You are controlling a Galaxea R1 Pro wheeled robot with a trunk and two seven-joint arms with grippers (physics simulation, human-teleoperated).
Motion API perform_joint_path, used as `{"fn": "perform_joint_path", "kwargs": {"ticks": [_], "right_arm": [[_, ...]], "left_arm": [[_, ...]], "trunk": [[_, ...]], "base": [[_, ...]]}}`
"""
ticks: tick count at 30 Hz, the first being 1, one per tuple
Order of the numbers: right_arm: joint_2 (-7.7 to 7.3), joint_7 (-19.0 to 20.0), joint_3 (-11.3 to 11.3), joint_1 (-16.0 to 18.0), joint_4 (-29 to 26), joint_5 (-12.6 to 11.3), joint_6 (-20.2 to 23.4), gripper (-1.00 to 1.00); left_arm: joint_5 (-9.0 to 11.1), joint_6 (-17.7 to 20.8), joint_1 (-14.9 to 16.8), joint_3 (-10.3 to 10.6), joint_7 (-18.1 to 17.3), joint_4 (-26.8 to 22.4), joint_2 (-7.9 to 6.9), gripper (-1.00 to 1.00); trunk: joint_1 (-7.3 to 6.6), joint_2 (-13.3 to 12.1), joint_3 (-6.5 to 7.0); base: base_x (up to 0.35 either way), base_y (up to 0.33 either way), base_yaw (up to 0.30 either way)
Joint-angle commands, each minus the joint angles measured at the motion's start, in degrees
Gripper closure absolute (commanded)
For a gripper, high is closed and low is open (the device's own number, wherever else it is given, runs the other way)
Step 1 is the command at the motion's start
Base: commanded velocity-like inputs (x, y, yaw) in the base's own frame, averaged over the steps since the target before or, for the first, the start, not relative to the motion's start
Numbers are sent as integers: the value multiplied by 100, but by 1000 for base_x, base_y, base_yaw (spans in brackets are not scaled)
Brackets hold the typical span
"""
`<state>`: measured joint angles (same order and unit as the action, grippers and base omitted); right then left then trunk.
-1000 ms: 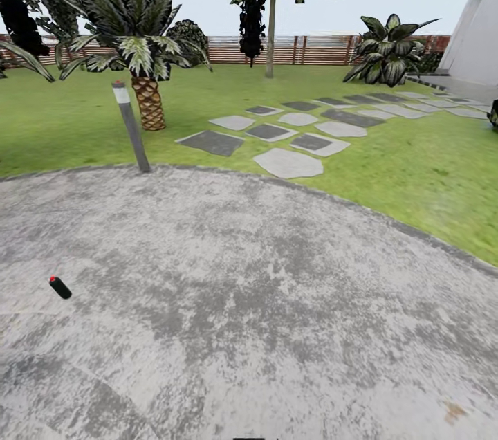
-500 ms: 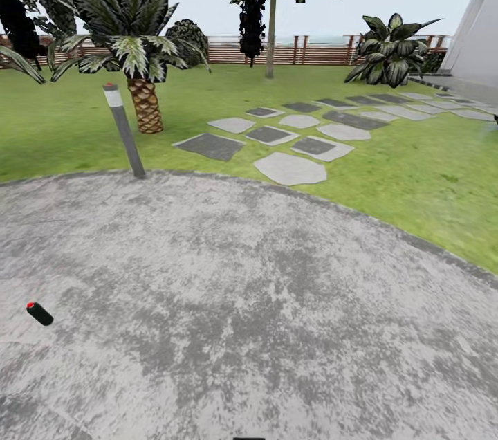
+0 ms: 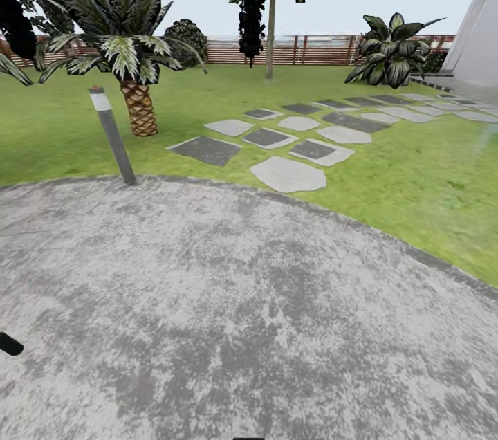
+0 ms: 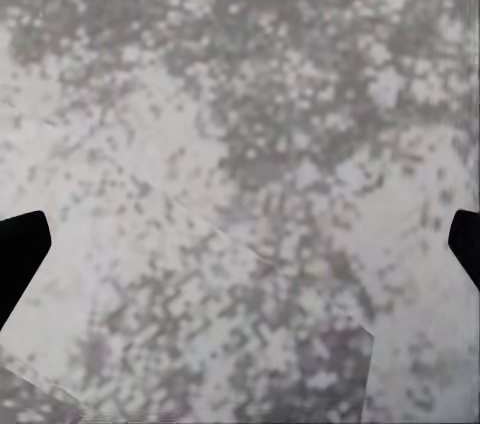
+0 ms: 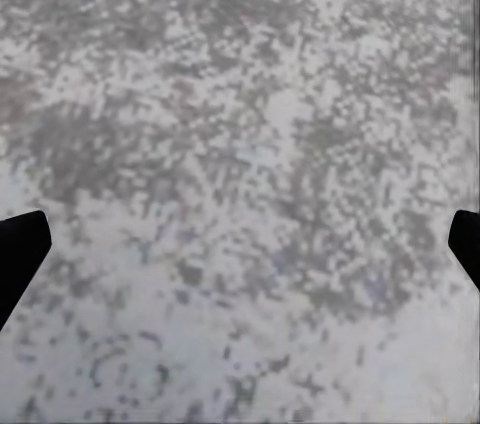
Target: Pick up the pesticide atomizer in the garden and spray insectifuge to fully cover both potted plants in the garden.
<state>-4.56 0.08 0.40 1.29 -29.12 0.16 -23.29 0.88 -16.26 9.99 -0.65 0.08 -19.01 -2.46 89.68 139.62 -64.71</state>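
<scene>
Open patio [image 3: 263, 315] meets lawn [image 3: 415, 170] (bollard lamp [image 3: 111, 142] at its edge); both grippers' fingers [image 4: 20, 254] [image 5: 20, 249] spread wide.

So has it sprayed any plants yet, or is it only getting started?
Only getting started, it seems. Nothing looks done: both wrist views show open, empty grippers, left gripper and right gripper, over bare mottled patio. In hand: apparently crossing the patio, lawn and stepping stones ahead. Left: finding and picking up the atomizer, then spraying both potted plants.

patio [image 3: 263, 315]: mottled grey stone, rough | fence [image 3: 318, 50]: slatted brown wood
</scene>
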Motion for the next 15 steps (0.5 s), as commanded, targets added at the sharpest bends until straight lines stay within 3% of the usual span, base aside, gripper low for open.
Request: {"fn": "perform_joint_path", "kwargs": {"ticks": [1,9,15], "right_arm": [[-1,1,4,3,7,1,-18,-100],[-1,1,4,3,9,1,-17,-100],[-1,0,4,3,12,1,-18,-100]], "left_arm": [[9,-18,2,-5,1,3,0,-100],[9,-18,2,-5,1,3,0,-100],[9,-18,3,-5,1,3,0,-100]], "trunk": [[2,1,-4],[2,1,-4],[2,1,-4]], "base": [[285,-154,0],[280,-163,68],[277,-167,243]]}}
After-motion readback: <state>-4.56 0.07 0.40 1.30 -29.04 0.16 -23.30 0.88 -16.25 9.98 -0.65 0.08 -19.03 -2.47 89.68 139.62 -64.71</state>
